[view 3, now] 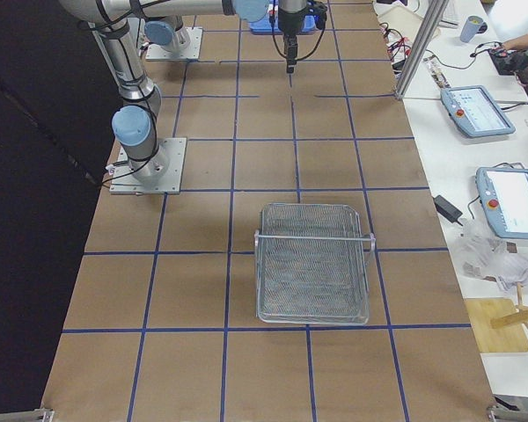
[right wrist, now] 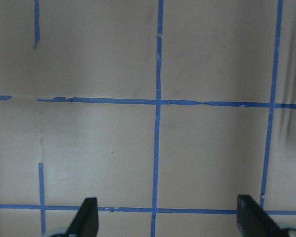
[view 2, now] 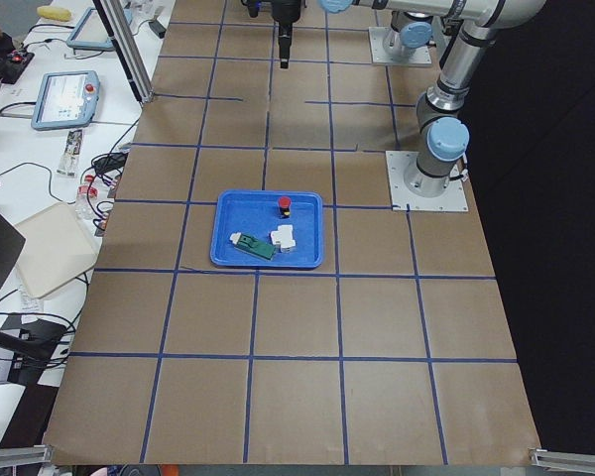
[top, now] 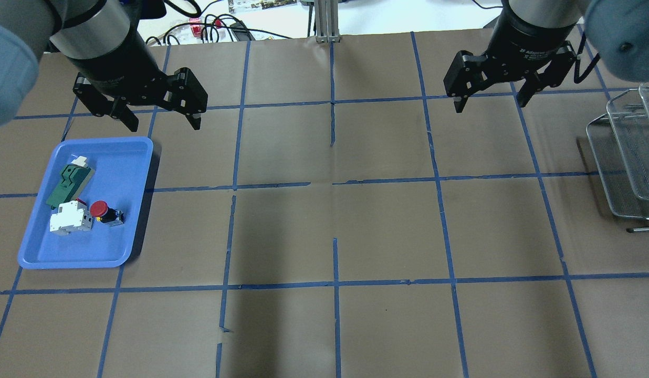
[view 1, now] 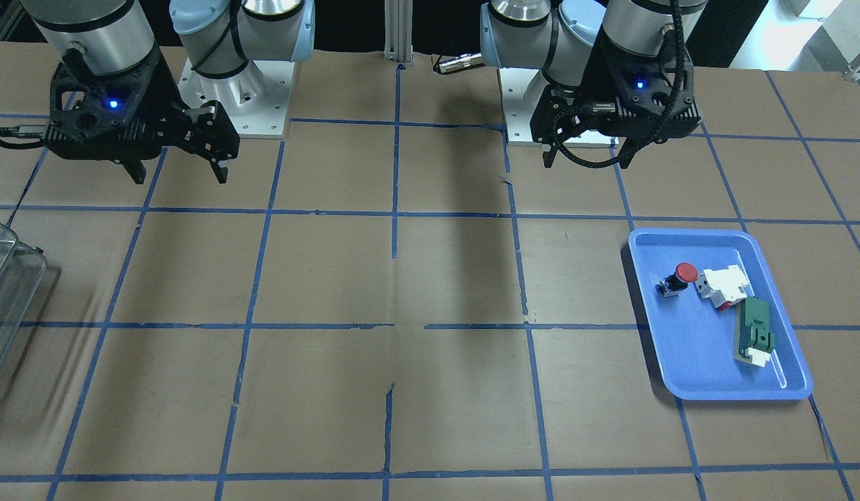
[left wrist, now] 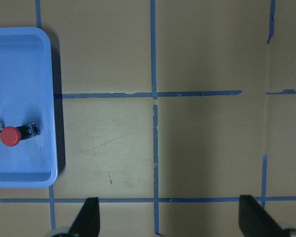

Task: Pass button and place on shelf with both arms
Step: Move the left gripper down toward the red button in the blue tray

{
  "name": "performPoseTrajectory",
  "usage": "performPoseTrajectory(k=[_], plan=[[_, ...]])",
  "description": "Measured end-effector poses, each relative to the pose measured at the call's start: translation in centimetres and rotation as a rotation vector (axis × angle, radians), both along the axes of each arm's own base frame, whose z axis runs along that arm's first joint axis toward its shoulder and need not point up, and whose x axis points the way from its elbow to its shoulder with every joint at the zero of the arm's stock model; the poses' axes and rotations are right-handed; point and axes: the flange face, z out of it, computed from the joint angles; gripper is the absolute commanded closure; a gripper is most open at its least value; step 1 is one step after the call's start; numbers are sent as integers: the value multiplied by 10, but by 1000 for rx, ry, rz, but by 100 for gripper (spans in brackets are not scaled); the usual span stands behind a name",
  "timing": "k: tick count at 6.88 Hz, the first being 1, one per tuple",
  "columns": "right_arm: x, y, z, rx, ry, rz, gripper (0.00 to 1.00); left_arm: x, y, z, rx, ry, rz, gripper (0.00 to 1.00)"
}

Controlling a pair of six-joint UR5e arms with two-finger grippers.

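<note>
Toward the robot's left end of the brown-paper-covered desk (top: 335, 236), which blue tape lines (top: 235, 186) mark into squares, sits a shallow blue plastic tray (top: 122, 168). Inside it stands the small push button (top: 106, 212), a round red cap on a black barrel with a little silvery-blue contact block. It stands upright, in the half of the tray nearer the robot and toward the desk's middle. Its red cap points up, beside a white-and-red block (top: 67, 219); whether the two touch or merely sit just beside each other cannot be told. A green-and-white block (top: 69, 184) lies slanted in the tray on the far side of the white one, away from the robot. In the left wrist view the button (left wrist: 17, 134) shows at the picture's left edge, inside the tray's rounded wall (left wrist: 53, 123).

The black two-finger left hand (top: 164, 125) hangs above the desk, beside the tray on the side toward the desk's middle. Its fingers are spread wide with nothing between them, and it touches neither tray nor button. The black two-finger right hand (top: 491, 105) hangs over the other half of the desk, likewise spread wide and holding nothing.

At the robot's right end of the desk stands the see-through shelf (top: 626, 157), a rack of stacked tiers with thin grey rims. It is well apart from the button, with both hands and most of the desk between them.
</note>
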Motion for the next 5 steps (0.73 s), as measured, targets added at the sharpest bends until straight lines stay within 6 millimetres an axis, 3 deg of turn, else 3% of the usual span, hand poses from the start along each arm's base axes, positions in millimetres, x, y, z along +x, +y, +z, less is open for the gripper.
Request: performPoseTrajectory(k=[2, 3, 5], plan=[[2, -1, 2, -5, -19, 3, 0, 7, -2, -1, 3, -1, 1, 0], [2, -1, 2, -5, -19, 4, 0, 23, -6, -2, 10, -2, 21, 0], [2, -1, 0, -2, -19, 4, 0, 81, -15, -11, 65, -3, 43, 0]])
